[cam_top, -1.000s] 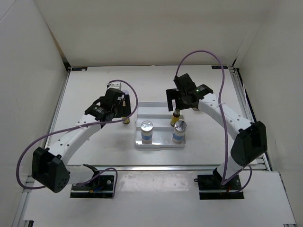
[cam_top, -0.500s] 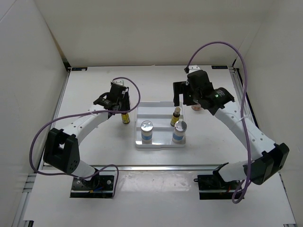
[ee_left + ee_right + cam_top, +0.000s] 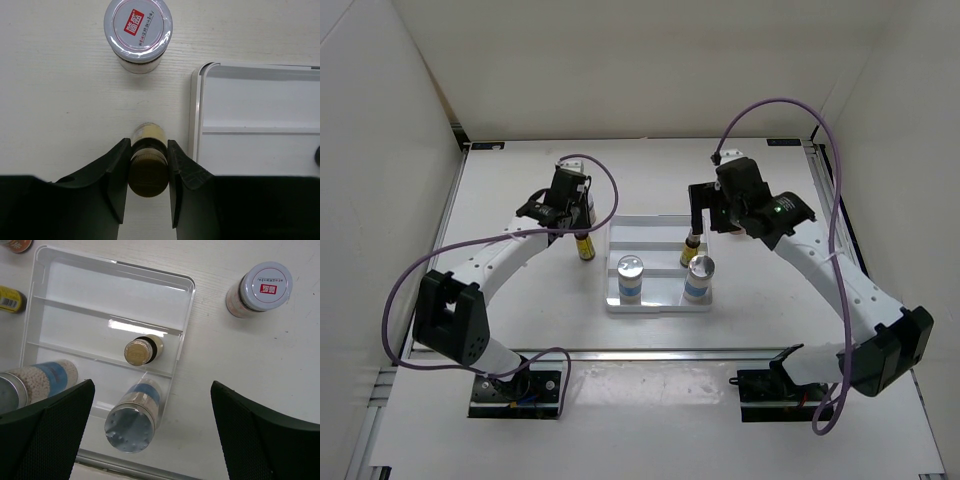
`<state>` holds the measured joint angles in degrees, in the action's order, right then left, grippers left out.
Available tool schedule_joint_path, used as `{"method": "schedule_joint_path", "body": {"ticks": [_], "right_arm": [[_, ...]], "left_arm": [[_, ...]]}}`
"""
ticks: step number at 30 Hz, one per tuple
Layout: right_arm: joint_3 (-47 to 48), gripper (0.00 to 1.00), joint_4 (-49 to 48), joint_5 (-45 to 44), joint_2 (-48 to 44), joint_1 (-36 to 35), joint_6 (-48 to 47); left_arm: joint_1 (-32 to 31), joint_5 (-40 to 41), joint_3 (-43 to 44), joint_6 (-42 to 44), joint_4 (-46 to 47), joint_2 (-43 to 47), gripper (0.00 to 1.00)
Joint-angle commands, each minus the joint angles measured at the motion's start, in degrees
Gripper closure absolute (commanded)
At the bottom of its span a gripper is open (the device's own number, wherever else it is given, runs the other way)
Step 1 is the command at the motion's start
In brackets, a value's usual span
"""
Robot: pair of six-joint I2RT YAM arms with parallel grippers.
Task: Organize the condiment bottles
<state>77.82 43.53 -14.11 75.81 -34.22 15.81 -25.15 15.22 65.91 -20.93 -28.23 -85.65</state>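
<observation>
Left gripper (image 3: pixel 148 145): clenched on the outer amber bottle (image 3: pixel 148 172). Both black fingers (image 3: pixel 116 175) press the sides of its dark cap, with no gap showing in the left wrist view. The bottle stands upright on the white table (image 3: pixel 760 300), just beside the left rim of the white ridged tray (image 3: pixel 195 120), outside it and not touching. A pale yellow band shows below the cap.

Left jar (image 3: pixel 138 30): upright on the table, also left of the tray, farther back than the gripped bottle, by the tray's back left corner. Pale lid with a red square mark on top. It stands apart from both the bottle and the tray.

Right gripper (image 3: pixel 152 385): released, fingers spread wide, nothing between them. It hangs over the tray's right half, above the bottles, touching none.

Inside the tray, dividers run left to right.
- Middle compartment: the tray amber bottle (image 3: pixel 142 350), upright, toward the right end, close to the front divider.
- Front compartment: the left silver-capped bottle (image 3: pixel 30 382) and the right silver-capped bottle (image 3: pixel 131 426), both upright with blue-and-white labels and well apart from each other. The right one stands just in front of the tray amber bottle.

Right jar (image 3: pixel 260 287): upright on the table, outside the tray's right rim near its back right corner, not touching. Same pale lid and red mark.
</observation>
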Motion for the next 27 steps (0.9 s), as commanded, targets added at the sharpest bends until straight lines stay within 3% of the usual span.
{"method": "schedule_joint_path", "body": {"ticks": [1, 7, 14, 27], "right_arm": [[-0.13, 0.0, -0.2, -1.71, -1.98, -0.24, -0.87], [-0.65, 0.0, -0.2, -2.77, -3.13, -0.24, -0.87], [-1.8, 0.0, 0.85, -3.82, -3.65, -0.24, -1.4], [-2.32, 0.0, 2.53, -4.88, -4.18, 2.04, -1.4]], "left_arm": [[0.36, -2.3, 3.6, 0.19, 0.89, 1.18, 0.89], [-0.17, -2.3, 7.03, 0.71, 0.11, 5.04, 0.89], [-5.26, -1.6, 13.98, 2.47, -2.09, 5.58, 0.89], [-11.94, -6.08, 16.18, 0.19, -2.62, -3.46, 0.89]]}}
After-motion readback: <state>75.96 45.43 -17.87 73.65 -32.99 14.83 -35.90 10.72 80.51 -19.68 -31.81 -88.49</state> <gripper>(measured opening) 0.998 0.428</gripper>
